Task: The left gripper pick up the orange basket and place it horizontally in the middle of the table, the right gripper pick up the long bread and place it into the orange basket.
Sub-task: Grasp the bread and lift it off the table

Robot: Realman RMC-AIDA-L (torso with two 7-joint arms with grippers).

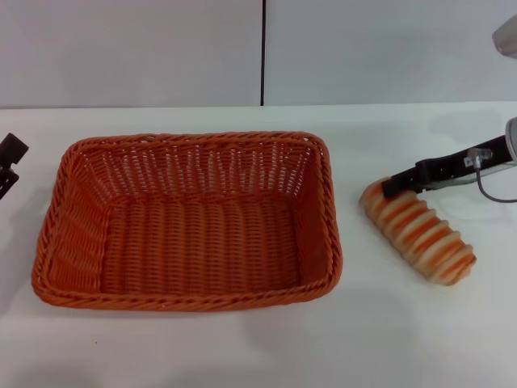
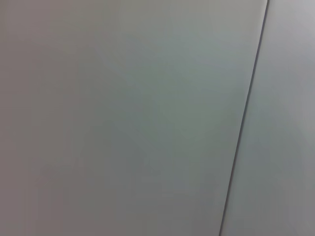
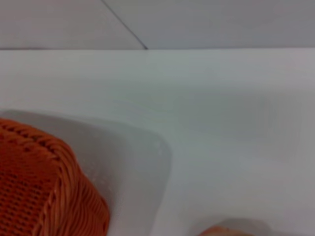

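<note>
The orange basket [image 1: 190,222] stands on the white table [image 1: 242,347], left of the middle, with its long side across my view and nothing inside. The long bread [image 1: 418,231], striped orange and cream, lies at an angle on the table to the basket's right. My right gripper [image 1: 393,187] reaches in from the right edge, its black tip at the bread's far left end. My left gripper [image 1: 10,164] sits at the far left edge, apart from the basket. The right wrist view shows a corner of the basket [image 3: 44,191] and a sliver of the bread [image 3: 224,231].
A grey wall with a dark vertical seam [image 1: 262,52] stands behind the table. The left wrist view shows only that wall and its seam [image 2: 246,118]. Bare tabletop lies in front of the basket and between the basket and the bread.
</note>
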